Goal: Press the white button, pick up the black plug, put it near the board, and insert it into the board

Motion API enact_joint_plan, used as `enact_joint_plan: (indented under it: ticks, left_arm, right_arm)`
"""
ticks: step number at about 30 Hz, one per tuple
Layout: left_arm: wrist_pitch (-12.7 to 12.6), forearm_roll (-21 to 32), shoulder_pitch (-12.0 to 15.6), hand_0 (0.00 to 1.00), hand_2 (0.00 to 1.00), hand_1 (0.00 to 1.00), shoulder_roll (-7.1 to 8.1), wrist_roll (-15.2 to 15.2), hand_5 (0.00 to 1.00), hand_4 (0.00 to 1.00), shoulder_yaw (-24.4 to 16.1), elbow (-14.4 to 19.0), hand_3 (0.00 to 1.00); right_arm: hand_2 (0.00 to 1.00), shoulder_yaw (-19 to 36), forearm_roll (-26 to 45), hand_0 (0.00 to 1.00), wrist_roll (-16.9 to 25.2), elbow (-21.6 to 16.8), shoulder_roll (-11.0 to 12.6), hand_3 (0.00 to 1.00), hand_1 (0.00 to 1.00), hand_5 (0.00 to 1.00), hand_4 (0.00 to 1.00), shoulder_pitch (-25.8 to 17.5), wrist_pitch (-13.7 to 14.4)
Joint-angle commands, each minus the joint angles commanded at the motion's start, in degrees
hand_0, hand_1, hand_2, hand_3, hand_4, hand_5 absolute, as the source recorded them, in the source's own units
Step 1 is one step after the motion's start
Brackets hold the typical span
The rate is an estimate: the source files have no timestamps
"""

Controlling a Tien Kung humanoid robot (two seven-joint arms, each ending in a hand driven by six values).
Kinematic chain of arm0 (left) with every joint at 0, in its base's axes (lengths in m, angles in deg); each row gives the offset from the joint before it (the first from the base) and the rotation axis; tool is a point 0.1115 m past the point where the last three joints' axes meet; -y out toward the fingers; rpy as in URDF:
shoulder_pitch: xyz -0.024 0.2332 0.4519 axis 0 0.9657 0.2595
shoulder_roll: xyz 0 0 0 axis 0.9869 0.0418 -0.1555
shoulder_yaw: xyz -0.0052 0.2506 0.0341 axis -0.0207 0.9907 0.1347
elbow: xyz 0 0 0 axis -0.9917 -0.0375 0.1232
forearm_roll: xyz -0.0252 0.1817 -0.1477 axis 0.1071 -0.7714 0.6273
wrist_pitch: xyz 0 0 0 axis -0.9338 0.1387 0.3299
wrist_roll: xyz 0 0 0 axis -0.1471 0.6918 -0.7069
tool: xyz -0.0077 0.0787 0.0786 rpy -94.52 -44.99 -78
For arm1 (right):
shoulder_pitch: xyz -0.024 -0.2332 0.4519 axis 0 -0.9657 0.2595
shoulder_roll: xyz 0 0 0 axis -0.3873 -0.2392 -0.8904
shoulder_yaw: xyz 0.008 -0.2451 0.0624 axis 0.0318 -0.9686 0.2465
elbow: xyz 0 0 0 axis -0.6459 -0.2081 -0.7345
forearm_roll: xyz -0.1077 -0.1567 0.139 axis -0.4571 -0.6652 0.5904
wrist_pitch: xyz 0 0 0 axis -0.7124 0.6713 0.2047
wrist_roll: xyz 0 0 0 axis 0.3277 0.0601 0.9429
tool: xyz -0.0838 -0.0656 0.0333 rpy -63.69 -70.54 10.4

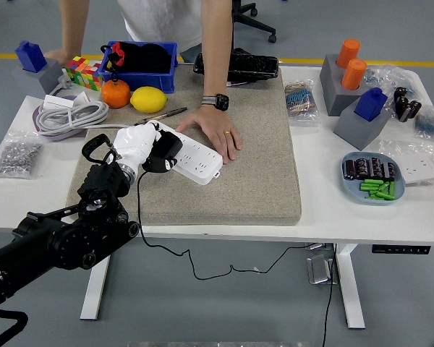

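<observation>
Black plug [165, 150] half buried under the white fingers of the left robot hand [139, 147]; prongs out of sight, so seated in a socket or merely above it, impossible to tell. Near end of the white board [195, 155] covered by that same robot hand, its button hidden too. Far beyond the robot hand, person [175, 22] cut off at the top edge above the chest. Cord [202, 271] visible below the desk [333, 206].

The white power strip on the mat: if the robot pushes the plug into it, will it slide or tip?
The white power strip is long and lies flat, so tipping seems unlikely. The beige mat probably adds grip, and the person's hand rests at its far end, so it should hardly slide.
</observation>
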Motion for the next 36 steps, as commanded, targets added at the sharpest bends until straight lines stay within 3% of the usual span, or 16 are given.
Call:
enact_joint_plan:
  ticks: [26, 27, 32, 33, 36]
  left_arm:
    - [0.2, 0.4, -0.2, 0.271, 0.343, 0.299, -0.1, 0.1, 0.002, 0.679, 0.6, -1.4, 0.577]
    - [0.1, 0.5, -0.1, 0.273, 0.363, 0.344, -0.12, 0.2, 0.002, 0.719, 0.6, -1.4, 0.575]
    - [0.5, 0.6, -0.2, 0.273, 0.363, 0.344, -0.16, 0.2, 0.002, 0.719, 0.5, -1.6, 0.575]
    - [0.6, 0.5, -0.2, 0.257, 0.363, 0.371, -0.15, 0.2, 0.091, 0.906, 0.5, -1.7, 0.565]
    - [0.9, 0.5, -0.2, 0.257, 0.363, 0.371, -0.14, 0.1, 0.091, 0.906, 0.4, -1.8, 0.565]
  right_arm:
    - [0.583, 0.5, -0.1, 0.683, 0.0, -0.2, -0.2, 0.572, 0.594, 0.302, 0.617, -0.1, 0.0]
    - [0.583, 0.6, -0.1, 0.683, 0.0, -0.2, -0.2, 0.572, 0.594, 0.302, 0.617, 0.0, 0.0]
    - [0.583, 0.6, -0.1, 0.683, 0.0, -0.2, -0.1, 0.572, 0.594, 0.302, 0.617, -0.1, 0.0]
    - [0.583, 0.6, -0.1, 0.683, 0.0, -0.2, -0.1, 0.573, 0.594, 0.301, 0.617, -0.1, 0.0]
    - [0.583, 0.6, -0.1, 0.683, -0.1, -0.2, -0.1, 0.573, 0.594, 0.301, 0.617, -0.1, 0.0]
